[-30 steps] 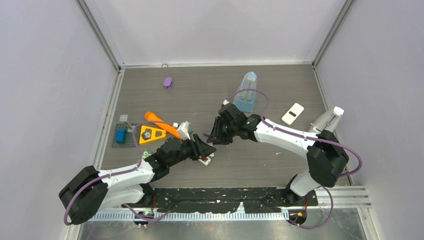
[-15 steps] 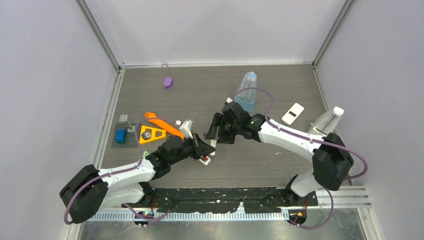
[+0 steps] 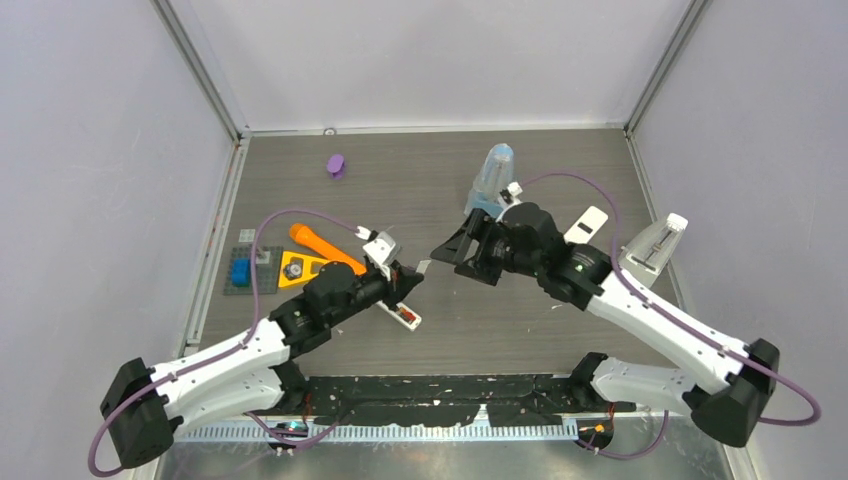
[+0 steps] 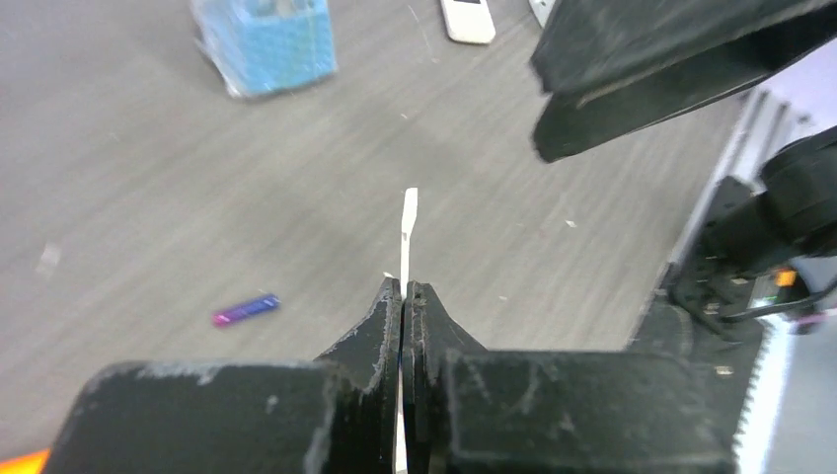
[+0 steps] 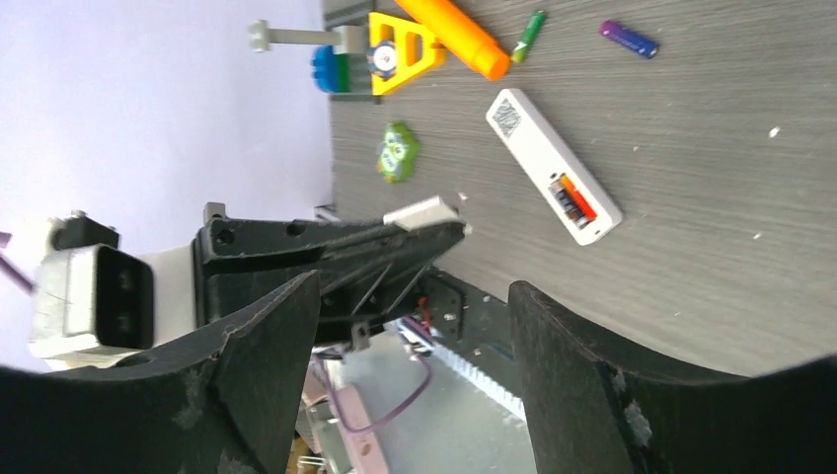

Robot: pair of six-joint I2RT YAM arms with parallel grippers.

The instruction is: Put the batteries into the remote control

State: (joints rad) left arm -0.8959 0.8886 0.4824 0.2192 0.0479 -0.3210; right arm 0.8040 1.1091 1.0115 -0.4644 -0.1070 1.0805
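grey table (image 3: pixel 400 180): left claw (image 4: pixel 403 296) clamped on thin white cover (image 4: pixel 409 222); right claw (image 5: pixel 413 288) spread apart; remote (image 5: pixel 553 166) lying flat.

Overhead camera behind me, looking down at the table (image 3: pixel 560 190), my wrist cameras close, facing each other, sharing the purple battery (image 4: pixel 246 310)

Remote (image 5: pixel 553 166) on table (image 5: pixel 711 118), prob. w/ cells (image 5: pixel 572 200) inside; two batteries (image 5: pixel 629 39) near marker (image 5: pixel 464 35).

Links: my left arm (image 3: pixel 225 357) and right arm (image 3: pixel 655 322) wear white shells with black joints.
Cables (image 3: pixel 252 270): purple, looping.
Fingers (image 4: pixel 360 341): matte black, scuffed grey.
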